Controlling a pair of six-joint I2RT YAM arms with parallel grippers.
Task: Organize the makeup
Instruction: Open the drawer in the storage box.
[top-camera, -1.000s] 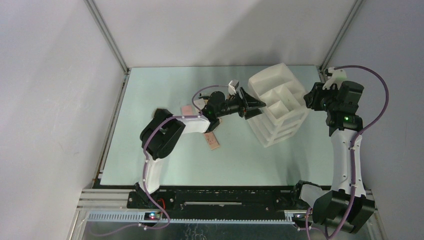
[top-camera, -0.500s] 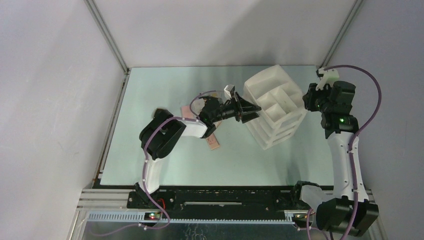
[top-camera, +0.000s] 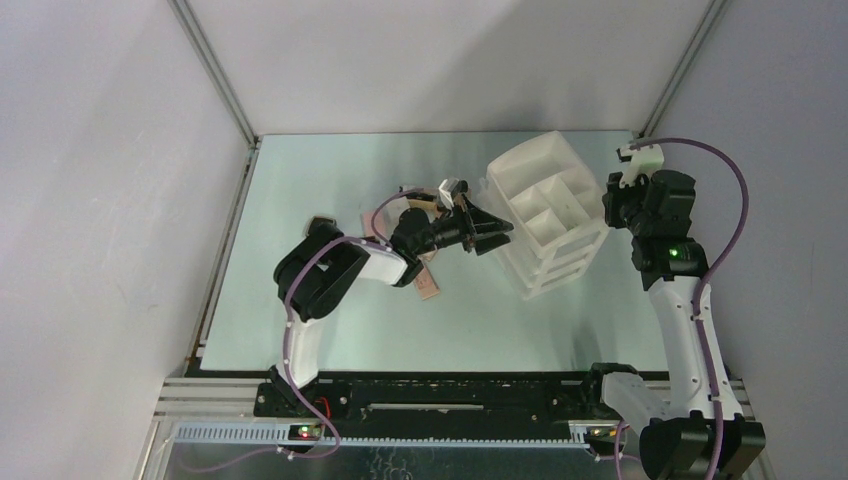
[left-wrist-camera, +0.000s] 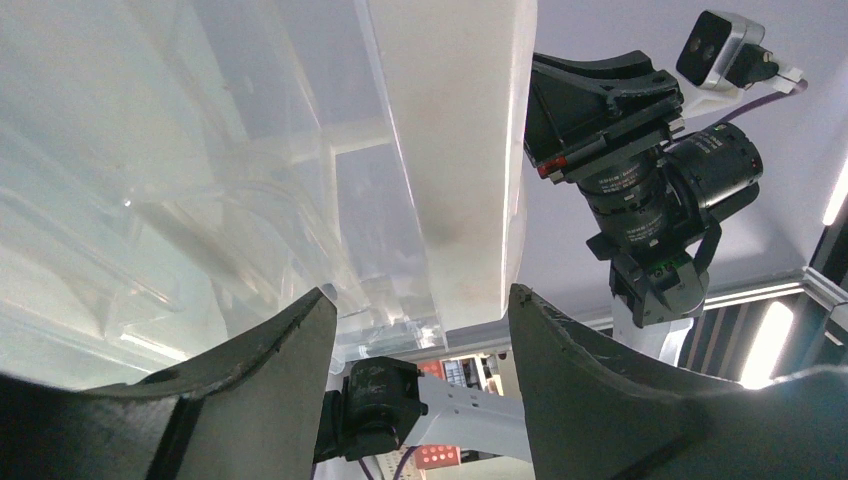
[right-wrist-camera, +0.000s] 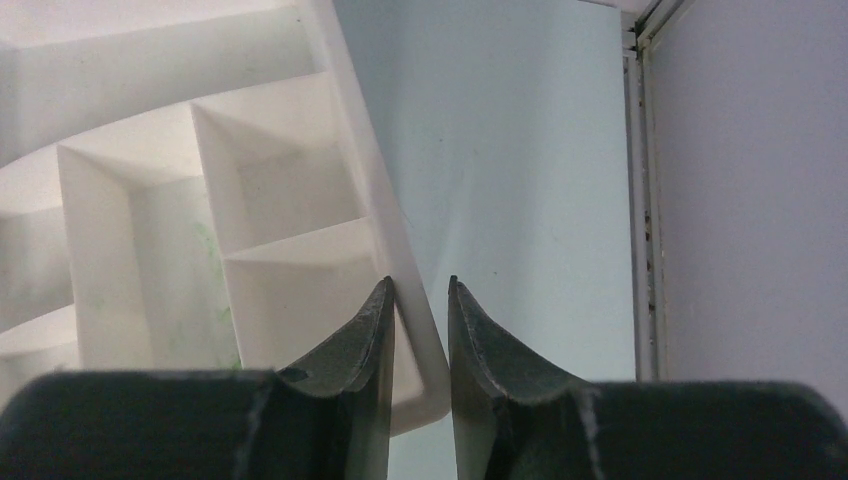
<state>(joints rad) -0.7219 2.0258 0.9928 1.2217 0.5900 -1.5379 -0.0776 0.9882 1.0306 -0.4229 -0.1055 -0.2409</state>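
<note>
The white plastic drawer organizer (top-camera: 545, 215) stands tilted at the back right of the table. My right gripper (top-camera: 607, 205) is shut on the organizer's right rim wall; the wrist view shows its jaws (right-wrist-camera: 420, 300) pinching the thin white wall (right-wrist-camera: 375, 200). My left gripper (top-camera: 498, 232) is open and empty beside the organizer's left face, which fills its wrist view (left-wrist-camera: 450, 150) just past the jaws (left-wrist-camera: 420, 310). A beige palette (top-camera: 428, 286) and a pink palette (top-camera: 371, 217) lie partly under my left arm. The other makeup is hidden.
The pale green table (top-camera: 330, 300) is boxed in by grey walls left, back and right. A metal rail (right-wrist-camera: 640, 150) runs along the table's right edge close to the organizer.
The right gripper has shifted the organizer left. The left gripper has moved a little toward the front and left, still open.
</note>
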